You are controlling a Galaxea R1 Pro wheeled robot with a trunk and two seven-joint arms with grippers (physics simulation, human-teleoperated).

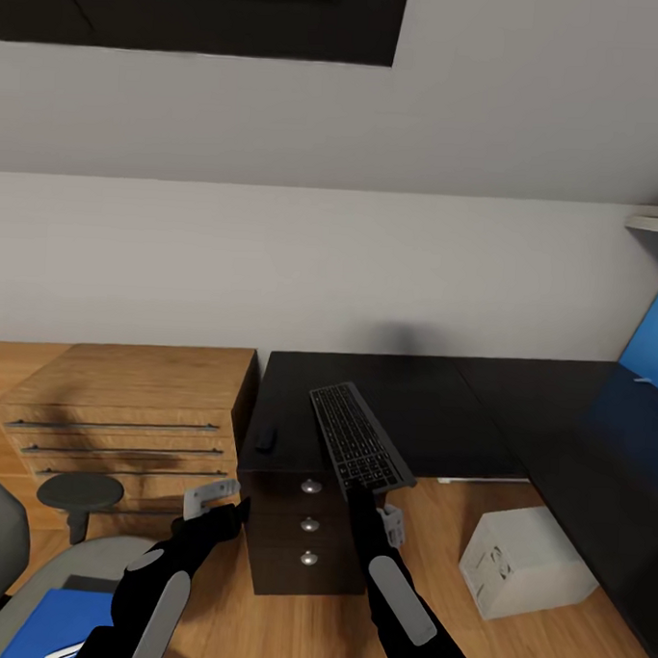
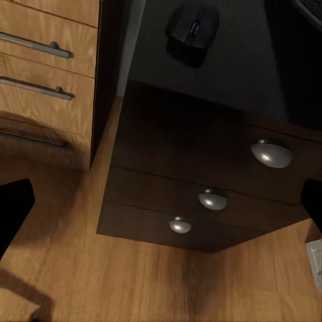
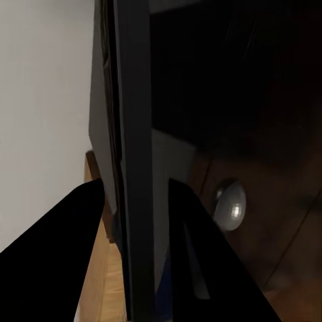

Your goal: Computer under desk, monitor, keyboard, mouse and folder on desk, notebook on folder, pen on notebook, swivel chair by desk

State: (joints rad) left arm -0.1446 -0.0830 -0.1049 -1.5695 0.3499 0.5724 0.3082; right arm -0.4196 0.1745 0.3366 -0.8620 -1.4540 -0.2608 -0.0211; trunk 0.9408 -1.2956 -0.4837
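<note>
Keyboard location: the keyboard [image 1: 359, 448] lies diagonally on the black top of the desk [image 1: 441, 402], its near end overhanging the front edge above the drawer unit [image 1: 303, 540].
Right claw: the right gripper [image 3: 137, 221] is open around the keyboard's near end — in the right wrist view the slab stands edge-on between the two dark fingers [image 3: 67, 235], one on each side.
Left claw: the left gripper [image 1: 226, 497] hangs in front of the drawer unit, touching nothing; its fingers sit at opposite edges of the left wrist view, so they stand apart.
Keyboard handling: judged light and stiff — a thin rigid slab that should not sag when held by one end, though a long lever that may twist in a narrow pinch. Best hold: across the short edge, faces pinched.
Mouse: the mouse [image 1: 266, 436] rests near the desk's left front corner, well apart from the keyboard. Judged light, smooth, rounded; take it across its narrow sides.
Folder: the folder [image 1: 55, 621] lies on the seat of the swivel chair [image 1: 8, 563]. Judged thin and somewhat flexible; grip an overhanging edge.
Computer: the computer [image 1: 524, 561] stands on the floor under the desk.
Counts: one keyboard, one mouse, one folder, one computer, three silver knobs [image 2: 272, 153].
</note>
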